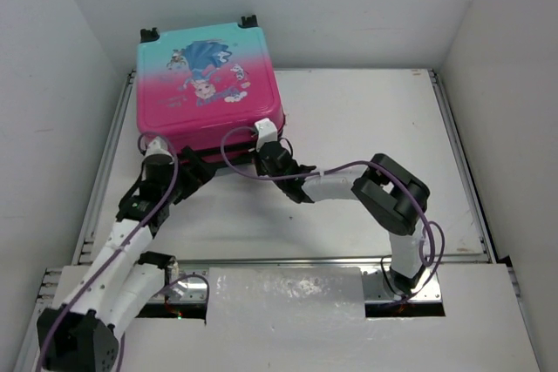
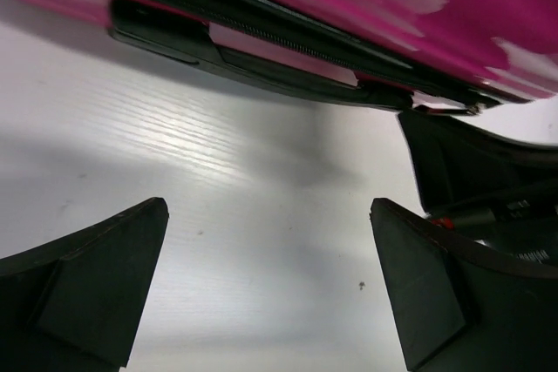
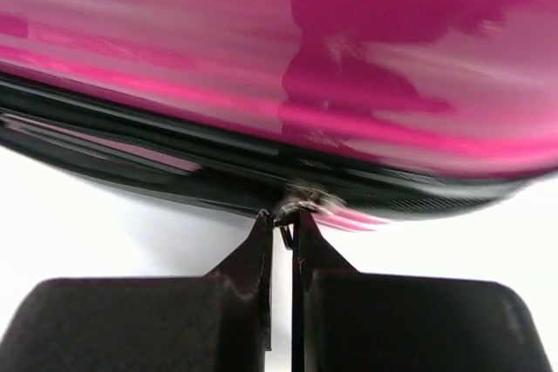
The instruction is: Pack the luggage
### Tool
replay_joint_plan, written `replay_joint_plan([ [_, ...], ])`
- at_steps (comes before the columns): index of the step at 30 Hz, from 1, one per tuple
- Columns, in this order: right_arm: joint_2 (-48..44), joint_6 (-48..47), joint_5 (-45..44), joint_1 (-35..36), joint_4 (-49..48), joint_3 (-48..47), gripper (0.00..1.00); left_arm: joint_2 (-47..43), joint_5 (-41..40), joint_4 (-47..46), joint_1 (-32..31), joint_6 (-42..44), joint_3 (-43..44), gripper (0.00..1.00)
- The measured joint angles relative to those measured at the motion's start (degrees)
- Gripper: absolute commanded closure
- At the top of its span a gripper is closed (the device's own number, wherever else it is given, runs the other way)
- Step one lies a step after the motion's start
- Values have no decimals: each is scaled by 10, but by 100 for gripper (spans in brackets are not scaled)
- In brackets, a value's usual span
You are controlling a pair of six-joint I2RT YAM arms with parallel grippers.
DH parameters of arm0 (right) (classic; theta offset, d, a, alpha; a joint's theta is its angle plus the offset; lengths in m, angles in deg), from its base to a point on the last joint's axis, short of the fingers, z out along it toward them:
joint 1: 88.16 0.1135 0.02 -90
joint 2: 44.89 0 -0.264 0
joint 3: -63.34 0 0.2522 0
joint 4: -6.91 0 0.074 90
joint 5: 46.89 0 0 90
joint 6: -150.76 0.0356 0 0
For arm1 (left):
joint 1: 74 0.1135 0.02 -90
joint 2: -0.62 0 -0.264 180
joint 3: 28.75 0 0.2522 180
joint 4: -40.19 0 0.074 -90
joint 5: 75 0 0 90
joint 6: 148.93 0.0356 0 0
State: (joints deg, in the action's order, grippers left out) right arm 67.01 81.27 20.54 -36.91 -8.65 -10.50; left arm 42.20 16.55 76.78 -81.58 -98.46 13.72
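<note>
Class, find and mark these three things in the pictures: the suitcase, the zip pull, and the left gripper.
suitcase (image 1: 209, 84), top view, middle of the printed lid.
zip pull (image 3: 303, 199), right wrist view, silver tab on the zip line.
left gripper (image 2: 268, 241), left wrist view, the gap midway between its open tips.

White table (image 1: 366, 119), white walls (image 1: 349, 6) around it

The luggage (image 3: 349, 67) overflows both wrist views, smeared close up; the small metal bit (image 3: 302, 201) pinched by the right claw (image 3: 281, 220) is the zip pull.
</note>
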Motion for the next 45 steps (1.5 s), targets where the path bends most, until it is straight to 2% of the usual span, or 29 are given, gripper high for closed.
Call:
replay_joint_plan([
  [4, -15, -34, -27, -14, -61, 52, 100, 72, -41, -64, -76, -67, -17, 0],
  [7, -33, -57, -15, -33, -104, 99, 100, 116, -75, -114, -115, -124, -26, 0],
  [11, -57, -78, 8, -36, -126, 132, 100, 158, -143, -185, -147, -212, -37, 0],
  [17, -84, -86, 36, -41, -146, 164, 100, 217, -242, -267, -174, -318, -48, 6],
  [21, -100, -86, 47, -43, -151, 177, 100, 276, -284, -301, -175, -358, -48, 16],
  [24, -101, -86, 51, -43, -151, 177, 100, 309, -310, -317, -175, -376, -48, 31],
  [26, -101, -86, 53, -43, -151, 177, 100, 327, -323, -325, -175, -383, -48, 38],
  [27, -101, -86, 56, -44, -151, 177, 100, 336, -329, -330, -175, -387, -48, 49],
  [28, -101, -86, 59, -44, -151, 177, 100, 344, -332, -339, -175, -394, -47, 52],
  [29, -101, -86, 63, -45, -152, 177, 100, 351, -334, -349, -176, -397, -45, 64],
  [32, -101, -87, 74, -47, -154, 177, 100, 363, -342, -368, -179, -410, -36, 88],
  [33, -101, -88, 77, -48, -155, 177, 100, 369, -343, -369, -180, -418, -34, 100],
  [41, -87, -93, 108, -55, -137, 156, 100, 389, -356, -369, -183, -424, -25, 100],
  [45, -62, -89, 71, -57, -116, 127, 100, 403, -356, -376, -183, -424, -24, 100],
])
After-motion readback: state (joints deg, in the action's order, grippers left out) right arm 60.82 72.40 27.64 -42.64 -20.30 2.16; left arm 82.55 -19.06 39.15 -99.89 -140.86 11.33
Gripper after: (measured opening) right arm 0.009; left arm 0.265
